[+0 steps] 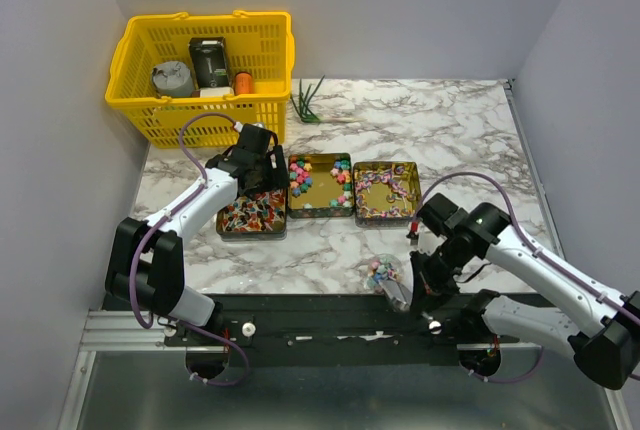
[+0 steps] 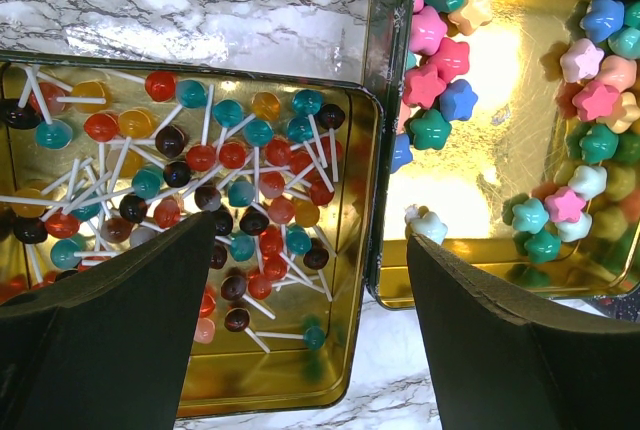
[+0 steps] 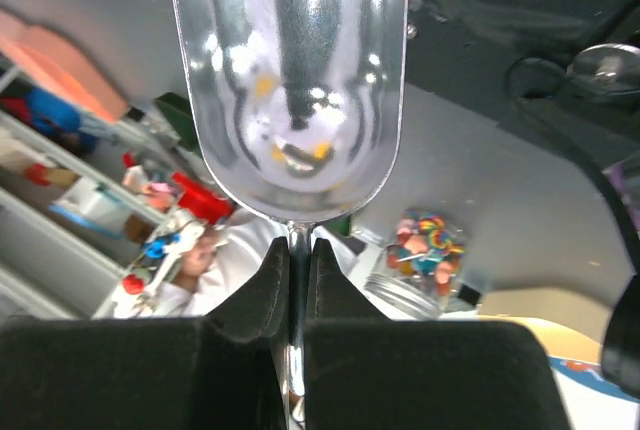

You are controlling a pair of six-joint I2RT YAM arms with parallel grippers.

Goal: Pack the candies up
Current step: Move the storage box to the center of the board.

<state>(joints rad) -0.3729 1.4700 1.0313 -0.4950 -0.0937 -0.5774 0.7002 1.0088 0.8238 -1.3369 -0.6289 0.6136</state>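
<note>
Three gold tins sit side by side and hold the candies: round lollipops [image 2: 215,165] on white sticks in the left tin [image 1: 252,218], star-shaped sweets [image 2: 440,90] in the middle tin [image 1: 320,186], and small striped ones in the right tin [image 1: 385,191]. My left gripper [image 2: 310,235] hangs open above the inner edge of the lollipop tin, next to the star tin, holding nothing. My right gripper [image 3: 298,250] is shut on the thin handle of a shiny metal scoop [image 3: 290,80], low near the table's front edge. The scoop's bowl looks empty. A small clear jar [image 1: 382,272] with mixed candies stands beside it.
A yellow basket [image 1: 205,75] with a few items stands at the back left. A green plant sprig [image 1: 308,102] lies beside it. Grey walls close in on both sides. The black mounting rail [image 1: 330,325] runs along the near edge.
</note>
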